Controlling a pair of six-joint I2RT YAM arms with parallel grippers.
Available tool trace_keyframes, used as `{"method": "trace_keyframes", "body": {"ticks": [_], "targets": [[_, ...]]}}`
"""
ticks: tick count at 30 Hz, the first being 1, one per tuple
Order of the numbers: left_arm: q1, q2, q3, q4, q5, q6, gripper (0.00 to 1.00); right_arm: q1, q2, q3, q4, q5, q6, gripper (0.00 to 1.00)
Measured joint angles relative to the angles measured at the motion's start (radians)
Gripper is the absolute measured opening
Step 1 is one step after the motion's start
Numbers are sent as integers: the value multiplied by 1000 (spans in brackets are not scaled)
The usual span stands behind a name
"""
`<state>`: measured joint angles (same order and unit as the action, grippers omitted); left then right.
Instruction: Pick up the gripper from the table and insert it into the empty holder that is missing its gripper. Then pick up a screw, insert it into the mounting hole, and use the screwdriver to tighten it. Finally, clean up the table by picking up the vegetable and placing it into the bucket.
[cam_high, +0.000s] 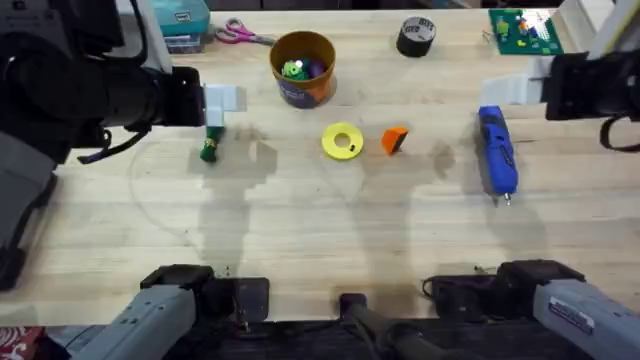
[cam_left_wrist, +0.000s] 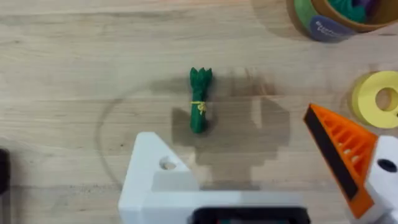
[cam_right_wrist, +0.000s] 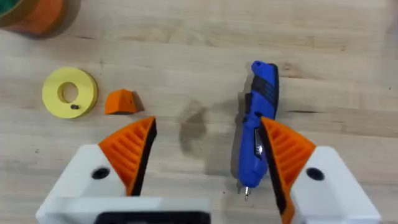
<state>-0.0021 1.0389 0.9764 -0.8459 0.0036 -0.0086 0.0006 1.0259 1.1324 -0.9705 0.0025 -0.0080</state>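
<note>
- Two pincers hover over the wooden table (cam_high: 320, 240), and neither grasps anything. The left pincer (cam_left_wrist: 249, 186) is spread wide, but one of its white angular finger mounts (cam_left_wrist: 155, 177) has bare screw holes and no orange tip: that is the empty holder. The other finger carries its orange ribbed pad (cam_left_wrist: 339, 155).
- The small dark-green tied leafy toy vegetable (cam_left_wrist: 199, 99) lies just ahead of the left pincer, between its fingers. With one bare finger, a grab here would likely slip or knock it away.
- The right pincer (cam_right_wrist: 205, 155) is also released, both pads on. The blue cylindrical electric screwdriver (cam_right_wrist: 258, 124) lies beside one pad, its thin bit towards the pincer.
- The loose small orange ribbed plastic wedge (cam_right_wrist: 121, 101) rests ahead of the other pad, near the flat yellow ring-shaped disc (cam_right_wrist: 69, 92). Being small and tapered, it could squirt out or twist when pinched.
- The round orange-yellow bucket (cam_high: 302, 68) stands farther off, already holding small toys.
</note>
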Motion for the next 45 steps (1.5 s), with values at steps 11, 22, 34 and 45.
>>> {"method": "trace_keyframes", "body": {"ticks": [11, 22, 34, 45], "targets": [[69, 53, 1, -137, -1, 70, 986, 0, 73, 0, 1, 0, 0, 998], [255, 337, 2, -21, 114, 246, 986, 0, 74, 0, 6, 0, 0, 997], [256, 573, 2, 106, 135, 338, 899, 0, 74, 0, 6, 0, 0, 997], [254, 615, 8, 135, 168, 350, 19, 0, 74, 0, 6, 0, 0, 997]]}}
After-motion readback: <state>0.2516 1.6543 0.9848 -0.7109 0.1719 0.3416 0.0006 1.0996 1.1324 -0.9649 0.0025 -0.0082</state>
